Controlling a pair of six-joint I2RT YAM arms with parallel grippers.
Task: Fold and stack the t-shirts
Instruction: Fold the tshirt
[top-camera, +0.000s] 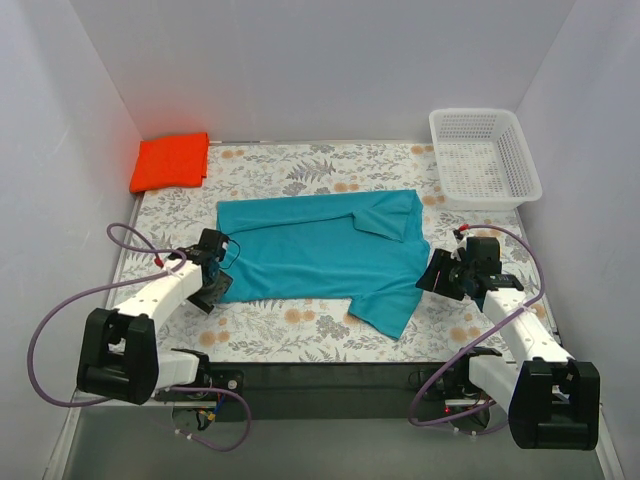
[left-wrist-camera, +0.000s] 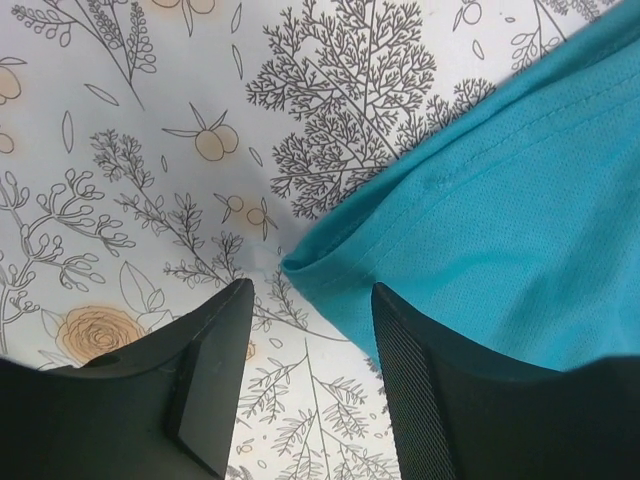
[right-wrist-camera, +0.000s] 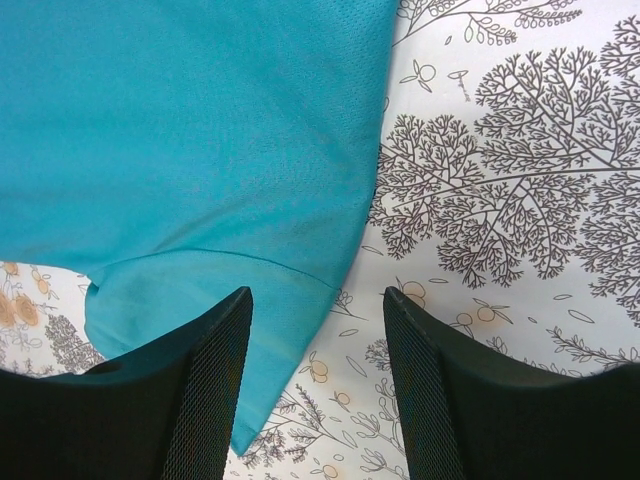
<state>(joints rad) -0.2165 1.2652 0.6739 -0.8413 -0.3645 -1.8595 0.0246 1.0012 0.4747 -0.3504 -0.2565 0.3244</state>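
Top view: a teal t-shirt (top-camera: 320, 255) is seen spread flat mid-tabletop (top-camera: 300, 335), partly folded, with one sleeve turned in over the body at the far right and a flap reaching the near edge at lower right. A folded orange shirt (top-camera: 172, 161) is parked in the far left corner, well apart from the teal one. A white basket (top-camera: 484, 157) is placed in the far right corner. The left pincer (top-camera: 220, 282) is positioned at the shirt's near left corner and the right pincer (top-camera: 432, 274) at its right edge. Both are held low over the tabletop.

Left wrist: the left pincer (left-wrist-camera: 312, 290) is seen spread wide, nothing gripped. The shirt (left-wrist-camera: 500, 230) is shown filling the right side. Its hemmed corner is seen in the gap between the fingers (left-wrist-camera: 215, 370), closer to the left one. No cloth is pinched. Printed tabletop (left-wrist-camera: 150, 150) is exposed on the left.

Right wrist: the right pincer (right-wrist-camera: 318, 295) is also spread wide, nothing held. The shirt (right-wrist-camera: 200, 130) is shown covering the upper left. Its edge is run down through the gap, with a lower layer seen under the left finger (right-wrist-camera: 205, 390). Bare tabletop (right-wrist-camera: 520, 200) is seen to the right. Contact with the cloth cannot be told.
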